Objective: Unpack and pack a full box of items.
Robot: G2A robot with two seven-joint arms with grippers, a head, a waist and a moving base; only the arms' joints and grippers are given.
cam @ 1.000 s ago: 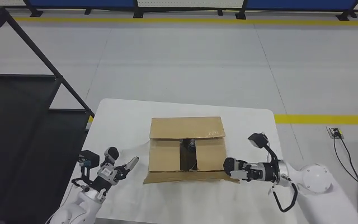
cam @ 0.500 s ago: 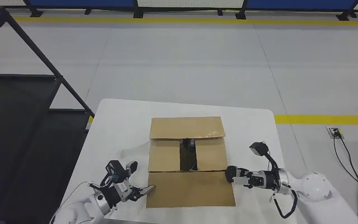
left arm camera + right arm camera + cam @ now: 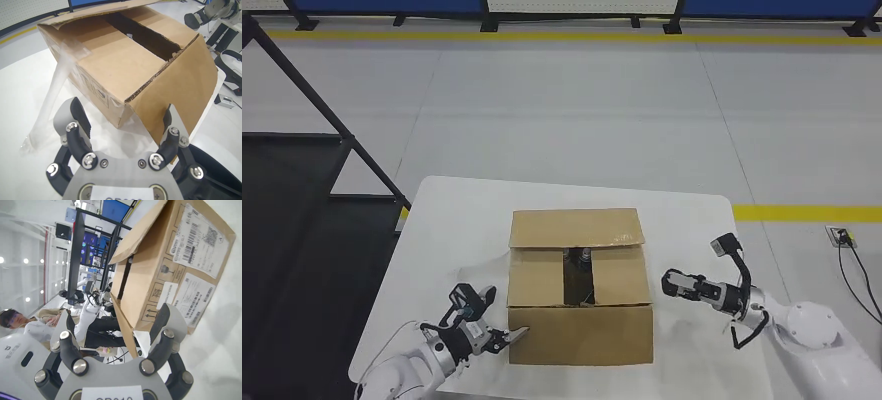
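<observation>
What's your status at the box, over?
Left gripper open at box corner. Right gripper open, clear of box side. Near flap down, inner flaps gapped. Loose tape off box's left side.

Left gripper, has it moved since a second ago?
Yes. The left gripper has moved back toward the robot and inward, ending at the near corner of the cardboard box.

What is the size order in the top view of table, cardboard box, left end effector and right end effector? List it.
1. table
2. cardboard box
3. left end effector and right end effector: these look alike, so they are not ranked.
</observation>
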